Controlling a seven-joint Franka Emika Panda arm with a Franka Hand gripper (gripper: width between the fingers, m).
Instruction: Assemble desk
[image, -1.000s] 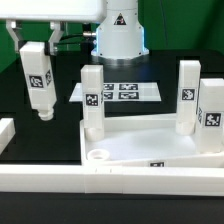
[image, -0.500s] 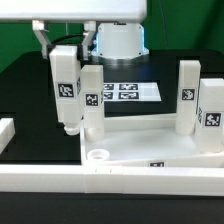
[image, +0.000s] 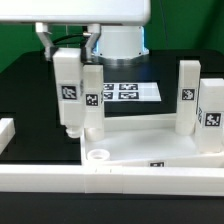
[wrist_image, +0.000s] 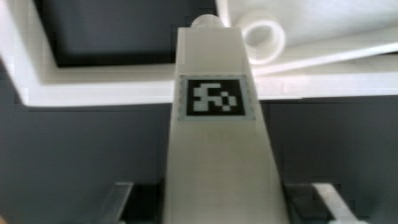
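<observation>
Desk top (image: 150, 140) on table, three legs upright in corner sockets. Fourth leg (image: 67, 90) clamped in gripper (wrist_image: 217, 205), carried rightward within last second, now beside mounted leg (image: 92, 100). Free front socket (image: 97, 155) just below: insertion likely next.

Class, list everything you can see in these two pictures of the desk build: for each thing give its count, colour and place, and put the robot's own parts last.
desk top: one, white, tray-like with raised rim, lying on the black table, an open round socket at its near corner.
standing legs: three, white square posts with black-and-white tags, upright on the desk top; one at the exterior view's left, two at its right.
held leg: one, white, tagged, hanging upright just beside the left standing leg.
marker board: one, white, flat on the table behind the desk top.
border rail: white, along the front edge.
table: one, black.
gripper: one, closed on the held leg's upper end.
</observation>
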